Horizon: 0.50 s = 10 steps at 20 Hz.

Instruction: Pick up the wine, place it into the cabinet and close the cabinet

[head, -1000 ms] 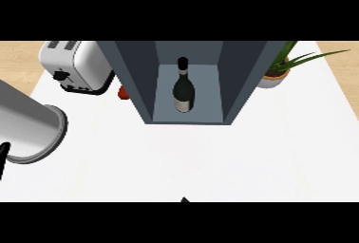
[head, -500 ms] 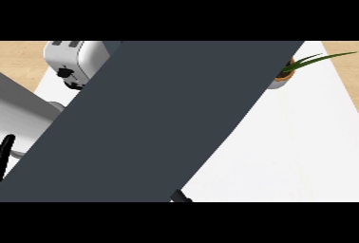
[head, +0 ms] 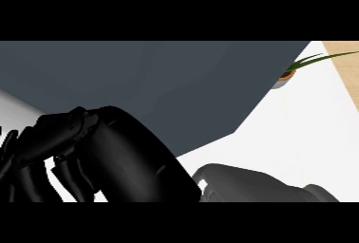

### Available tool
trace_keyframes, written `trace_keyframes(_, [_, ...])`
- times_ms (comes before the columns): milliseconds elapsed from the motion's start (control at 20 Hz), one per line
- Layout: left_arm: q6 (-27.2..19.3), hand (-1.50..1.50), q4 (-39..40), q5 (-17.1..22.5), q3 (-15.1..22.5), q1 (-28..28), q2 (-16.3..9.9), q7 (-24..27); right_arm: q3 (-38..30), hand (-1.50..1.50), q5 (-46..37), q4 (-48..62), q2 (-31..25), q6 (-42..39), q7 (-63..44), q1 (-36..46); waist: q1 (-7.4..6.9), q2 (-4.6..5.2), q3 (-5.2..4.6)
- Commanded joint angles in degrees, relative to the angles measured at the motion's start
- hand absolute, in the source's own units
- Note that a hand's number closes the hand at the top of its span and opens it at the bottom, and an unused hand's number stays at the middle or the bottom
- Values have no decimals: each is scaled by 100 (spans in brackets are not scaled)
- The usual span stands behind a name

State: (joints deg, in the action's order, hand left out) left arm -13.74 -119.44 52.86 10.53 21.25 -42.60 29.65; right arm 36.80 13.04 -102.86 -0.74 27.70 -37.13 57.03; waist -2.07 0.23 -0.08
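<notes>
A dark grey cabinet panel (head: pixel 140 90) fills the upper left of the head view and hides the cabinet's inside; the wine bottle does not show. My right hand (head: pixel 105 156), black and very close to the view, covers the lower left, just under the panel's lower edge. A dark rounded shape (head: pixel 259 182) rises from the lower edge right of centre; it looks like part of my right hand or wrist, and I cannot make out its pose. Whether either hand touches the panel cannot be told.
A potted plant (head: pixel 298 66) with long green leaves stands at the upper right, beside the panel's edge. White counter top (head: pixel 301 133) shows to the right, with a strip of wooden floor (head: pixel 347 61) beyond its right edge.
One second ago the cabinet stood open with the wine bottle upright inside. Then the dark panel swept across it. Now the panel fills less of the view and my right hand looms large.
</notes>
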Motion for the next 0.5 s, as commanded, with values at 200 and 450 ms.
trace_keyframes(200, [-13,-150,-87,117,-352,-113,31,-323,-586,150,-379,1915,72,-167,538,1357,48,-17,0])
trace_keyframes(450, [-71,-150,376,-251,-97,-524,361,-287,-1343,150,-66,3039,74,-990,1404,1231,132,19,4])
